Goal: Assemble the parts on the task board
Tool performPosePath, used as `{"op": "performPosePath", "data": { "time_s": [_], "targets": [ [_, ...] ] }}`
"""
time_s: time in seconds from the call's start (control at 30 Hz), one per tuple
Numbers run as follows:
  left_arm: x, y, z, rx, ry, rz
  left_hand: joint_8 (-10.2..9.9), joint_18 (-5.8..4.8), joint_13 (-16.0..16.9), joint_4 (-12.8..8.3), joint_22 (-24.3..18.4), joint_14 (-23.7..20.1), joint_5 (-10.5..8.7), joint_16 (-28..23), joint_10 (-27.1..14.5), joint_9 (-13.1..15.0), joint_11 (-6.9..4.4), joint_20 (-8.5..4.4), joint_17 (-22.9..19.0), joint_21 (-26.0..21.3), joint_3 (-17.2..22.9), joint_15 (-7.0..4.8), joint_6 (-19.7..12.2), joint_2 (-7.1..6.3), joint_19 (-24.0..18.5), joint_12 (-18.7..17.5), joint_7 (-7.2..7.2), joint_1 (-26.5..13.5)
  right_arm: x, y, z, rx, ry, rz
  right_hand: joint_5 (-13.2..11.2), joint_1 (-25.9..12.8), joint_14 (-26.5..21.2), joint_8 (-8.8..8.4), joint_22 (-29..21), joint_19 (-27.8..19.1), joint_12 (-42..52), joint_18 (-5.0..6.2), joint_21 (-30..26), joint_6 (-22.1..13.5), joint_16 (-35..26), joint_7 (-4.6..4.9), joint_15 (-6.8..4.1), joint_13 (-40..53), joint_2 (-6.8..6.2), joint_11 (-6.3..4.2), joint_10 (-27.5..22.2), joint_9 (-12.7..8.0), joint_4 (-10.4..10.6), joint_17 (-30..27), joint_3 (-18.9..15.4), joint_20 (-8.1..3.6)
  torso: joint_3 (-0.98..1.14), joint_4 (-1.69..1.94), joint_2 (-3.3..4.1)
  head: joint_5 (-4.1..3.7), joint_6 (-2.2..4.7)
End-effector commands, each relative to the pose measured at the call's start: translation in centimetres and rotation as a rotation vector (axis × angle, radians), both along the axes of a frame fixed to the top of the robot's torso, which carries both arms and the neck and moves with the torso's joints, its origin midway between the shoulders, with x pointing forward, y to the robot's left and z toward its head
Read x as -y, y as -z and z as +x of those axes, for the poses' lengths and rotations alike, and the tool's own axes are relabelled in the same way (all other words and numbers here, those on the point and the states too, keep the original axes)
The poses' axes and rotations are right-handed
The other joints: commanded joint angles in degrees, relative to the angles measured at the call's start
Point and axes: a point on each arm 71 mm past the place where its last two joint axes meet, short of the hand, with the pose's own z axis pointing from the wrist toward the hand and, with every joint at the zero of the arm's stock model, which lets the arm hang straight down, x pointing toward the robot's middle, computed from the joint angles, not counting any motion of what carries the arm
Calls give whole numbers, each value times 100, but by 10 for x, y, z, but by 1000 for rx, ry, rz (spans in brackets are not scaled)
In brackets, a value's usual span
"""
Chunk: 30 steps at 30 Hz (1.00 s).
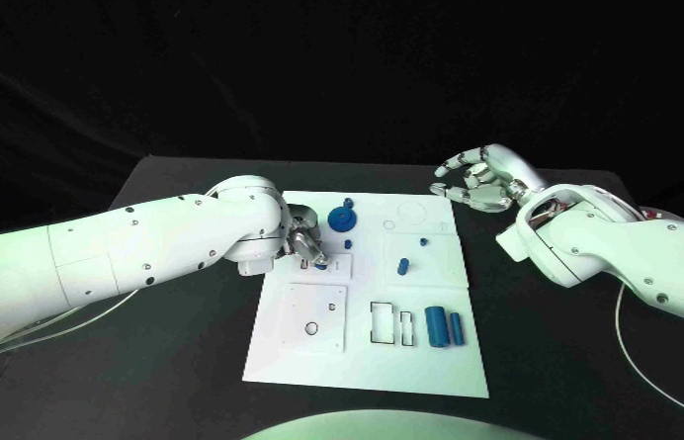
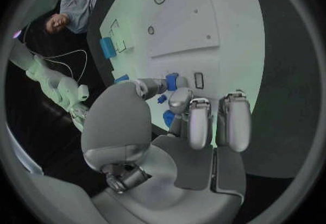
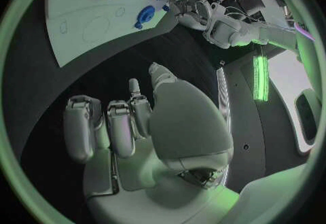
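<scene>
Left robot hand point(image 1: 305, 245) pinching a blue part point(image 2: 171, 81) over the board point(image 1: 428, 361), seating next; right robot hand point(image 1: 477, 183) curled, idle.

left hand point(image 1: 306, 245) crowds the task board point(image 1: 428, 361)'s left edge; its right side lies open.

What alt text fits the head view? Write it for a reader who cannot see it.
The left robot hand works at a small blue part on the left half of the white task board, while the right robot hand hovers empty past the board's far right corner. A blue disc and two blue cylinders lie on the board.
</scene>
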Motion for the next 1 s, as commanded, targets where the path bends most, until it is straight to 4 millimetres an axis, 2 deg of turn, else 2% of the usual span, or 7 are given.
{"op": "performPosePath", "data": {
  "time_s": [0.03,0.13,0.27,0.47,0.7,1.0],
  "targets": [
    [2,4,-4,-41,16,9,37,-45,3,-508,335,478,-31,27,62,33,-17,-19,1135,40,393,-48,275,25,59,42,-239,-132,-1,1,0,-9,-11,-6,20,-60,457,21,939,32,-37,103,-25,33,-25,-7,-44,419,20,-18,-11,6,25,900,-8,-28,-1,5,2,-2,6],
    [2,4,-3,-41,13,8,38,-47,8,-448,343,478,-30,26,68,25,-27,-28,1134,41,267,-58,293,37,64,51,-252,-190,-1,1,0,-9,-11,-5,20,-60,457,21,939,32,-37,103,-25,33,-25,-7,-44,419,20,-18,-11,6,25,900,-8,-28,-1,4,0,-5,4],
    [2,4,-3,-39,7,8,37,-51,9,-220,364,479,-36,27,71,1,-35,-40,1138,45,-73,-65,347,90,80,65,-263,-381,-1,1,0,-9,-10,-5,20,-64,454,22,928,21,-42,108,-41,33,-29,-7,-44,413,21,-19,-16,6,24,888,-9,-29,-2,4,0,-8,6],
    [2,4,-2,-40,5,11,29,-55,24,-31,381,479,-36,26,74,-22,-42,-49,1138,46,-446,-75,376,138,92,89,-272,-466,0,1,0,-10,-10,-4,19,-68,451,23,923,17,-51,110,-48,31,-33,-7,-45,403,21,-19,-26,6,25,875,-10,-29,-3,1,1,-15,8],
    [1,5,-1,-42,0,15,26,-57,31,74,396,480,-34,27,75,-36,-44,-54,1141,49,-691,-76,394,149,102,104,-273,-498,1,2,0,-12,-7,-4,18,-79,442,24,905,-1,-63,117,-76,29,-45,-7,-45,389,21,-19,-39,7,27,835,-13,-30,-2,3,2,-26,10],
    [-1,5,0,-37,-10,16,22,-60,37,110,409,480,-34,26,78,-46,-43,-55,1142,52,-821,-77,406,187,111,114,-272,-545,1,2,0,-14,-6,-4,17,-95,436,26,892,-14,-70,122,-96,27,-53,-8,-46,382,23,-20,-46,7,28,811,-17,-31,-2,2,0,-27,14]
  ]
}}
